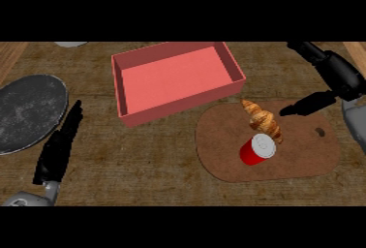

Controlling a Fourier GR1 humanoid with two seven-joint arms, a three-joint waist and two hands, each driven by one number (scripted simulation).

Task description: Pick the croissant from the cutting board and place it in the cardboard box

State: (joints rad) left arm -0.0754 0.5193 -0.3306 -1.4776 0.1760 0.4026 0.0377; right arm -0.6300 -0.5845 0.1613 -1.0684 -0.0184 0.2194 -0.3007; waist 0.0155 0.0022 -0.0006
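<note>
Left robot hand (58, 145) open; croissant (262, 120) apparently touches red can (257, 149).

Worn wooden counter (164, 155) — dark grain, evenly lit.

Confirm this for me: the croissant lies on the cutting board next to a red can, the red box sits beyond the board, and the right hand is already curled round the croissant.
Not quite. In the head view the right hand is not curled round the croissant; its fingers point toward it from the right, apart from it. The rest holds: the croissant lies on the cutting board next to the red can, with the red box beyond.
</note>
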